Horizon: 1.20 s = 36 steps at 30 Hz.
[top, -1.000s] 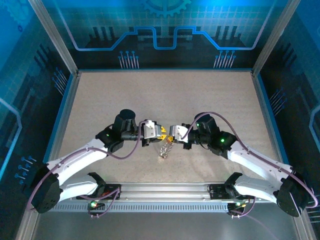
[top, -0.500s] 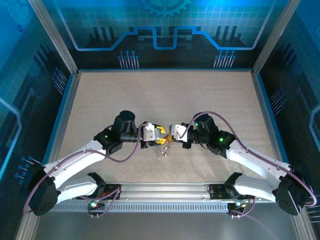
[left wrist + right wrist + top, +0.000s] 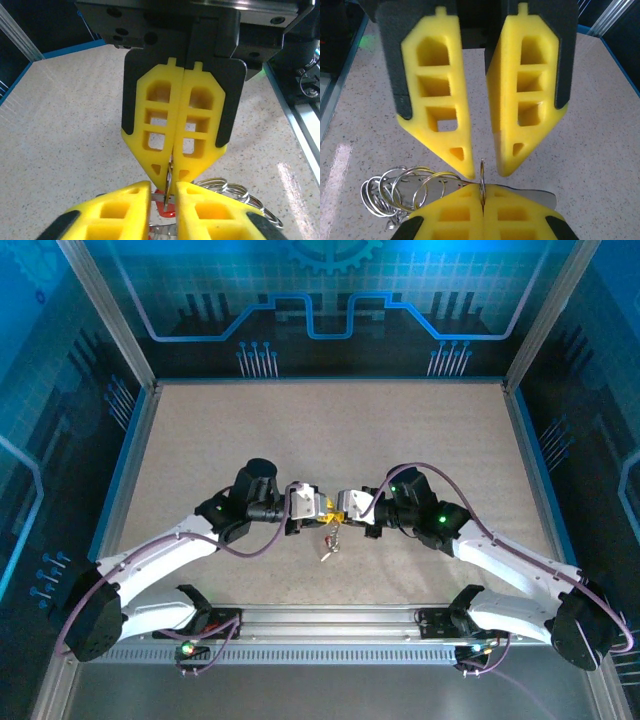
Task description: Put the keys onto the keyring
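Observation:
Mid-table, my two grippers meet tip to tip. My right gripper [image 3: 481,192] is shut on a thin silver ring, seen edge-on, which belongs to the keyring [image 3: 400,192], a bunch of linked silvery rings trailing to one side. My left gripper [image 3: 164,187] faces it with a narrow gap between its yellow fingers. The ring's edge pokes into that gap and nothing is clamped. A silver key blade [image 3: 540,197] lies crosswise just beneath the fingertips, and a red key head [image 3: 170,210] shows below. In the top view the bunch [image 3: 328,540] dangles under the left gripper [image 3: 320,505] and right gripper [image 3: 338,507].
The speckled beige table [image 3: 330,430] is boxed in by blue-edged walls and metal posts. An aluminium rail [image 3: 330,625] with both arm bases runs along the near edge. Purple cables loop beside each wrist.
The left gripper kept its narrow gap and barely moved. The right gripper stayed shut on the ring. The bunch now hangs straighter below them.

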{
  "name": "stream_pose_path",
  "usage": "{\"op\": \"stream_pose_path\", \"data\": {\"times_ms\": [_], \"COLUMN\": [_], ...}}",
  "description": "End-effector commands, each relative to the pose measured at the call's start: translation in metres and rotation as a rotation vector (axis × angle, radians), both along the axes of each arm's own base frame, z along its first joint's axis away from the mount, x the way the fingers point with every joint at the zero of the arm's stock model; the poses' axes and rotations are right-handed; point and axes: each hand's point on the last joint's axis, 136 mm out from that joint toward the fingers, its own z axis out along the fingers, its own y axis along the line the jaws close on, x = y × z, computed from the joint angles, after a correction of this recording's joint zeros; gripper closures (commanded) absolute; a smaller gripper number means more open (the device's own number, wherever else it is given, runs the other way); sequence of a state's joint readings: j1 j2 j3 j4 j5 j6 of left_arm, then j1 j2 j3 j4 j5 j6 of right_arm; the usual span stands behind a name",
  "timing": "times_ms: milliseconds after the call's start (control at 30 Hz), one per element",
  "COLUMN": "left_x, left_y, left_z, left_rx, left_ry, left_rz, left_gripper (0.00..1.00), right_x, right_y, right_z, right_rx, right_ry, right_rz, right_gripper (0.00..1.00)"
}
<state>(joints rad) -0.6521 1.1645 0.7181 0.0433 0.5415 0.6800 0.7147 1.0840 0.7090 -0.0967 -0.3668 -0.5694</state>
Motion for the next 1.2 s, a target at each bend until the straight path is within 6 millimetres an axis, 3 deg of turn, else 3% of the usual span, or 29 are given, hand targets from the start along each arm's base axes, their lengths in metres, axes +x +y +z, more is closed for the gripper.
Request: {"op": "stream_pose_path", "data": {"times_ms": [0, 233, 300, 333, 400, 700, 1000, 1167], "left_x": [0.004, 0.007, 0.008, 0.008, 0.008, -0.003, -0.013, -0.013], "left_y": [-0.003, -0.003, -0.005, -0.005, -0.007, -0.006, 0.000, -0.001], "left_z": [0.007, -0.002, -0.005, -0.005, -0.004, 0.033, 0.049, 0.053], "left_rx": [0.009, 0.075, 0.094, 0.102, 0.106, -0.098, -0.217, -0.262], "left_ry": [-0.008, -0.007, -0.011, -0.010, -0.006, -0.024, -0.019, -0.033], "left_rz": [0.005, 0.009, 0.008, 0.003, -0.007, -0.058, -0.107, -0.121], "left_gripper": [0.84, 0.86, 0.92, 1.00, 1.00, 1.00, 1.00, 1.00], "right_x": [-0.004, -0.004, -0.002, -0.002, -0.002, -0.005, -0.004, -0.007], "right_y": [0.012, 0.012, 0.011, 0.011, 0.011, -0.001, -0.016, -0.016], "right_z": [0.026, 0.027, 0.027, 0.028, 0.027, 0.038, 0.049, 0.053], "right_rx": [0.068, 0.070, 0.067, 0.072, 0.079, 0.134, 0.206, 0.232], "right_ry": [-0.046, -0.046, -0.045, -0.047, -0.054, -0.059, -0.080, -0.072], "right_rz": [0.054, 0.049, 0.038, 0.039, 0.041, 0.040, 0.017, 0.044], "right_gripper": [1.00, 1.00, 1.00, 1.00, 0.99, 0.68, 0.69, 0.78]}}
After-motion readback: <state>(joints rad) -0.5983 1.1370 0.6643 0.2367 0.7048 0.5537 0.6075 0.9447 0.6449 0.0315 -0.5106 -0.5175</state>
